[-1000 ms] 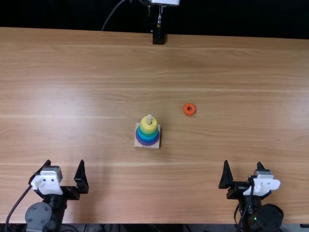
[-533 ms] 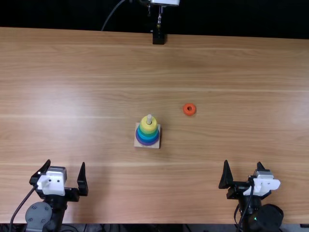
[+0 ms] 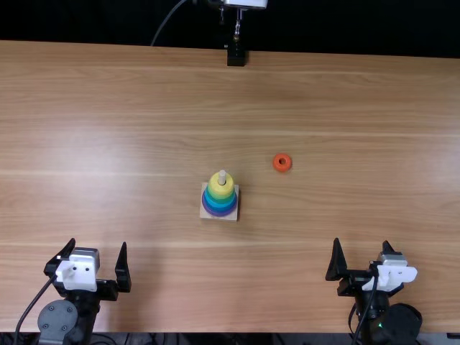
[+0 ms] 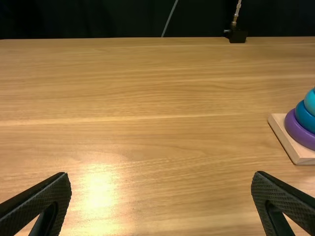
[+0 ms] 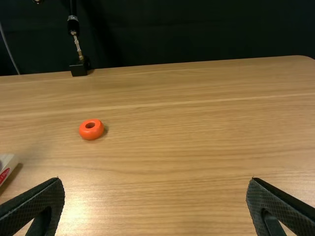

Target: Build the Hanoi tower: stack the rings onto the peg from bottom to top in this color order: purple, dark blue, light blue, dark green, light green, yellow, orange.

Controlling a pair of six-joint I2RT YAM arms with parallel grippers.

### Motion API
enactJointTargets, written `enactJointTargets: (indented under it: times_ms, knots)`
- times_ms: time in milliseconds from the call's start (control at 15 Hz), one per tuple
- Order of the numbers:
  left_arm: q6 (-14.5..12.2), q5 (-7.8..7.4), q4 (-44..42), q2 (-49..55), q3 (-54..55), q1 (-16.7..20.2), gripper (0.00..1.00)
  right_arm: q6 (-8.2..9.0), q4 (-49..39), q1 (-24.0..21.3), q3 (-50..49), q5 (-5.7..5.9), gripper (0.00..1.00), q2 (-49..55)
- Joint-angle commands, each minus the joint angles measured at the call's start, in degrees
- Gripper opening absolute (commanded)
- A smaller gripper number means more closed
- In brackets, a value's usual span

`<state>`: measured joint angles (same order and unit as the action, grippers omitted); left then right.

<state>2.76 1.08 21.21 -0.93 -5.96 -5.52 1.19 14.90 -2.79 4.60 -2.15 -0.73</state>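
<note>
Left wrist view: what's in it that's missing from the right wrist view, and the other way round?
Left wrist view: the dark blue ring and light blue ring, stacked, and the left arm's fingers.
Right wrist view: the loose orange ring and the right arm's fingers.
Both: the table, the black block at its far edge and part of the wooden base.

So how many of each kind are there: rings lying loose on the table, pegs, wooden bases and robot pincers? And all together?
Loose ring: 1
Peg: 1
Wooden base: 1
Pincers: 2, the left pincer and right pincer
Total: 5
</note>
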Motion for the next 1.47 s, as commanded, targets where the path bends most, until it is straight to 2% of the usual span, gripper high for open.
enactJointTargets:
  times_ms: [0, 667, 800, 867, 933, 1000, 1067, 1200, 1267, 1400]
  knots:
    - [-0.87, -0.45, 4.63, 0.93, 5.96, 0.42, 1.00, -0.14, 4.15, -0.47, -3.55, -0.27, 1.00, 0.73]
    - [-0.87, -0.45, 4.63, 0.93, 5.96, 0.42, 1.00, -0.24, 4.36, -0.03, -3.55, -0.38, 1.00, 0.73]
    - [-0.87, -0.45, 4.52, 0.93, 5.96, 0.42, 1.00, -0.24, -1.86, -0.38, -2.67, -0.38, 1.00, 0.73]
    - [-0.87, -0.45, 4.63, 0.93, 5.96, 0.42, 1.00, 0.07, -6.50, -0.47, -1.52, 0.04, 1.00, 0.73]
    - [-0.87, -0.45, 4.63, 0.93, 5.96, 0.42, 1.00, 0.07, -8.51, -0.55, 0.94, 2.36, 1.00, 0.73]
    - [-0.87, -0.45, 4.63, 0.93, 5.96, 0.42, 1.00, 0.29, -9.03, -0.82, 4.54, 5.42, 1.00, -1.03]
    - [-0.87, -0.45, 4.63, 0.93, 5.96, 0.42, 1.00, 0.71, -9.03, -0.90, 8.93, 6.06, 1.00, -5.60]
    - [-0.87, -0.45, 4.63, 0.93, 5.96, 0.42, 1.00, 0.39, -8.19, -0.73, 19.04, 6.06, 1.00, -15.35]
    - [-0.87, -0.45, 4.63, 0.93, 5.96, 0.42, 1.00, 0.39, -7.98, -0.73, 23.79, 5.63, 1.00, -21.24]
    - [-0.87, -0.45, 4.63, 0.93, 5.96, 0.42, 1.00, 1.02, -7.98, -0.47, 31.70, 5.42, 1.00, -32.75]
